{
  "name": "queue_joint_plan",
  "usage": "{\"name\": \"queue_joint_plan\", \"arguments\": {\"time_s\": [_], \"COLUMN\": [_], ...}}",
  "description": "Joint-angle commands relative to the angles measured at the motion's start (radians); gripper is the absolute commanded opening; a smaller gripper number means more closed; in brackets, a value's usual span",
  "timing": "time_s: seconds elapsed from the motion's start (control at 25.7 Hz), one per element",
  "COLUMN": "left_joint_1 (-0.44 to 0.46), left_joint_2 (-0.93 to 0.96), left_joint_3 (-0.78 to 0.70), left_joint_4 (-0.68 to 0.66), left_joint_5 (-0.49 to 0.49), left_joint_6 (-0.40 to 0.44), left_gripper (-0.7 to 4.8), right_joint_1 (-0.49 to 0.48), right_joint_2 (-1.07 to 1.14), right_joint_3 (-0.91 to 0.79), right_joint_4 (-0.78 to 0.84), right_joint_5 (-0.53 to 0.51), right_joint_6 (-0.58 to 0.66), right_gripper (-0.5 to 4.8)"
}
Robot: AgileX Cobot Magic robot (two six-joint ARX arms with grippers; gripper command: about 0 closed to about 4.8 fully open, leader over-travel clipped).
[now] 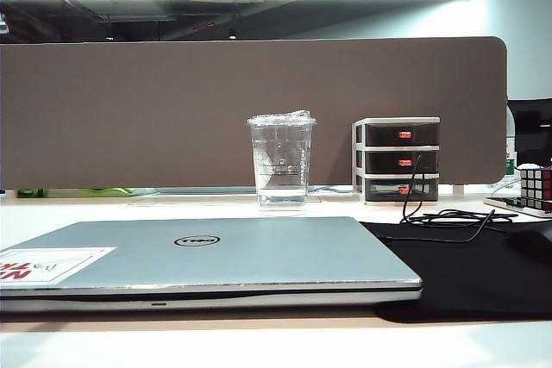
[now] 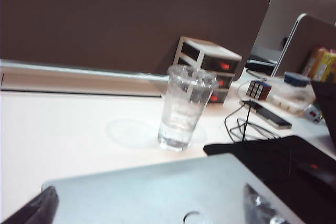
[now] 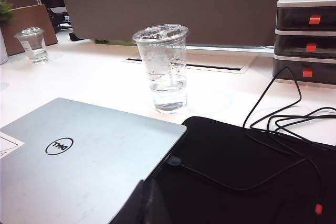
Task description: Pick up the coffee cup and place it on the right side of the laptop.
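1. White worktop (image 1: pixel 78 208) carries everything.
2. Wide silver-grey closed laptop (image 1: pixel 259 252) lies flat up front.
3. Tall clear plastic coffee cup (image 1: pixel 281 161) stands upright behind the laptop, touching nothing.
4. Left gripper (image 2: pixel 152 211) is spread wide over the laptop; right gripper (image 3: pixel 149 203) is shut.

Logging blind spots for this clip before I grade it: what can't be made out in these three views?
- Left gripper: left wrist view, only two dark finger bits at the frame edge; blurred, though apart with nothing between.
- Right gripper: right wrist view, one dark sliver, rest cut off, though shut.
- Both arms: absent from exterior view.
- Laptop sticker: cut by frame edge.
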Motion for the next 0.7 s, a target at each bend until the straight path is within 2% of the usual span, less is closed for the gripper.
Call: {"name": "queue_joint_plan", "arguments": {"time_s": [0.04, 0.16, 0.35, 0.51, 0.54, 0.7], "left_joint_1": [0.000, 0.001, 0.001, 0.002, 0.001, 0.002], "left_joint_2": [0.005, 0.039, 0.148, 0.293, 0.340, 0.563], "left_joint_3": [0.030, 0.090, 0.167, 0.225, 0.240, 0.285], "left_joint_4": [0.023, 0.039, 0.082, 0.098, 0.121, 0.363], "left_joint_5": [0.002, 0.004, 0.010, 0.077, 0.089, 0.091], "left_joint_6": [-0.026, -0.043, 0.016, 0.092, 0.100, 0.099], "left_gripper": [4.67, 4.67, 4.69, 4.79, 4.79, 4.79], "right_joint_1": [0.001, 0.001, 0.001, 0.001, 0.000, 0.000], "right_joint_2": [-0.002, -0.002, -0.002, -0.002, -0.002, -0.002], "right_joint_3": [-0.005, -0.005, -0.005, -0.005, -0.005, -0.005], "right_joint_4": [0.018, 0.018, 0.018, 0.018, 0.017, 0.018], "right_joint_5": [-0.005, -0.005, -0.005, -0.005, -0.005, -0.004], "right_joint_6": [0.004, 0.004, 0.004, 0.004, 0.004, 0.003], "right_gripper": [-0.01, -0.01, -0.01, -0.01, -0.01, -0.01]}}
